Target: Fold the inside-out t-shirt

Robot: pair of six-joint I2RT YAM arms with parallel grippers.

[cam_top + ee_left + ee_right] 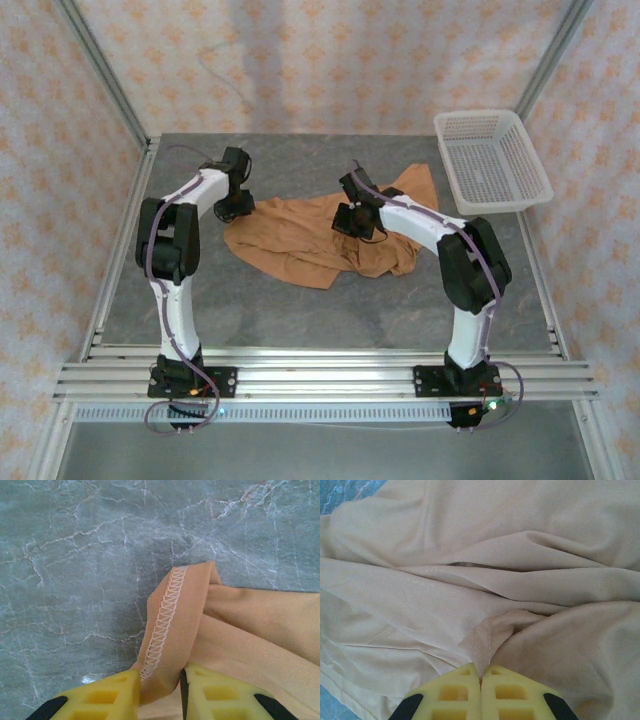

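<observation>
At the centre of the top view, rumpled and spread on a grey, marble-veined bench (300,310): an orange-brown, soft-cloth, short-sleeved inside-out t-shirt (310,240). Widest at centre-left, bunched toward the right, with one corner reaching toward the upper right of the frame. Just beyond that corner, at upper right, a white rectangular plastic mesh basket (492,160), apart from the cloth.

At the left edge of the cloth, left of centre in the top view, the left pincer (236,206). Closer in, at the bottom of the left wrist view, the same left pincer (159,682), with yellow fingers (112,697) on either side of a strip of cloth, not yet closed on the t-shirt's edge. Running up from the fingers to mid-frame, a folded-over hem (167,612) with pale zigzag overlock stitching on show. More of the t-shirt (250,630) across the lower right, bare bench (75,555) over the rest.

Right of centre in the top view, over the bunched part, the right pincer (356,222). In the right wrist view, at bottom centre, the right pincer (481,679) pressed together on a small raised ridge of cloth, gripping a pinch of the t-shirt (470,555), with creased folds fanning toward the left and right edges. In the upper left and lower left corners, slivers of bench (345,492).
</observation>
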